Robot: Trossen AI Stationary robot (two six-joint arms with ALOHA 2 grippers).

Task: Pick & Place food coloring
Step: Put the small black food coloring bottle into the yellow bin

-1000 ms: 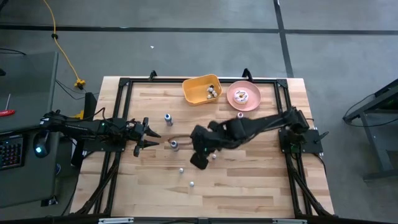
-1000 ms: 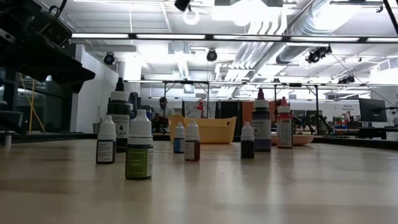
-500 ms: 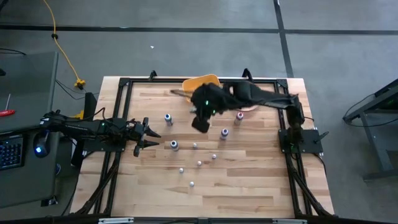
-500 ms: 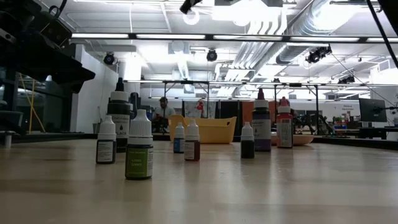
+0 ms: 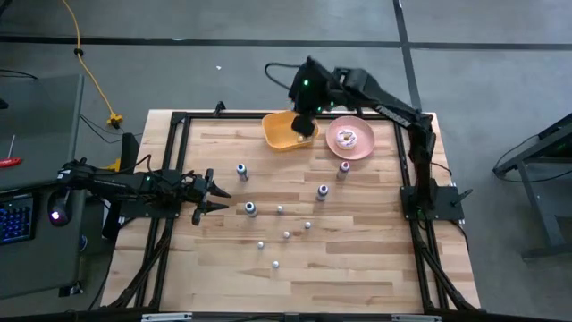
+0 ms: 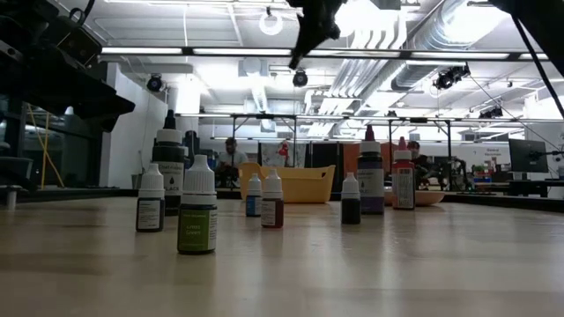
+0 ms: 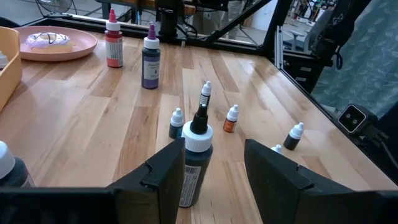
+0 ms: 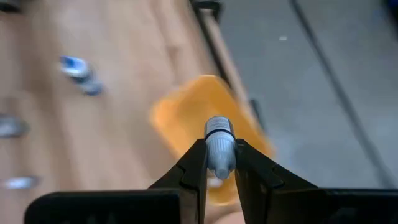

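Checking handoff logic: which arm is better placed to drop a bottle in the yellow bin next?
Right. Its gripper already holds a small bottle above the yellow bin; the left gripper sits open, far across the table.

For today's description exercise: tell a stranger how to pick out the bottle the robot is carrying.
Start at the yellow bin at the table's far edge, beside the pink plate. Above it hangs the right end effector, shut on a small bottle with a pale grey cap. It is the only bottle in the air; the others stand on the table or lie in the bin.
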